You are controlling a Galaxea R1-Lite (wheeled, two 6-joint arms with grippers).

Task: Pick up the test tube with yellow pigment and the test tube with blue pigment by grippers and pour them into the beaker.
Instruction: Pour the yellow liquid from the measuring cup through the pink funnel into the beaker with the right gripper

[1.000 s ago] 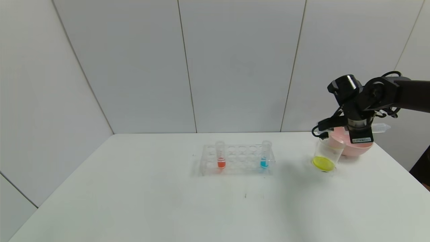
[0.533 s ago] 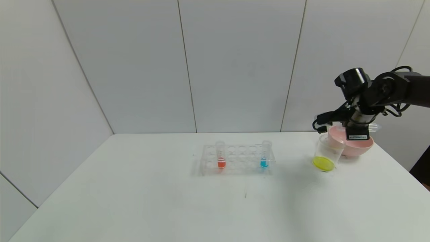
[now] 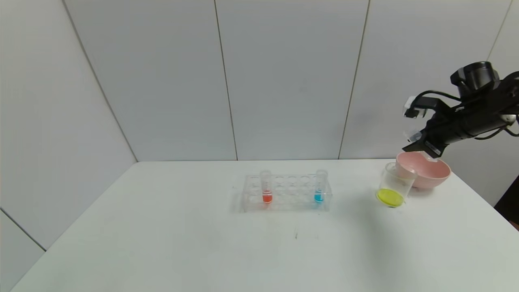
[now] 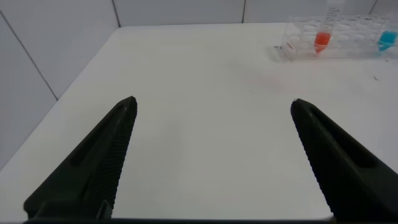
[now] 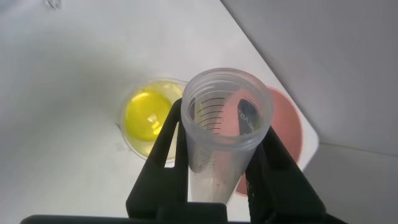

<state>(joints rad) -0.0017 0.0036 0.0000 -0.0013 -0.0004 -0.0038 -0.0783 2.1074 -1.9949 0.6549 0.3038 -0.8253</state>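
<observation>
Empty tube, formerly the yellow one by my reading, is pinched between the right gripper jaws, held above the pink bowl. I judge the step is discarding it there: I'd lower close to the bowl's rim before parting the jaws, so it doesn't bounce out or knock the beaker touching the bowl.

Beaker: yellow liquid at the bottom. Bowl: I see nothing in it. Rack mid-table: blue tube at one end, orange-red tube near the other.

Left gripper jaws spread wide over bare table.
</observation>
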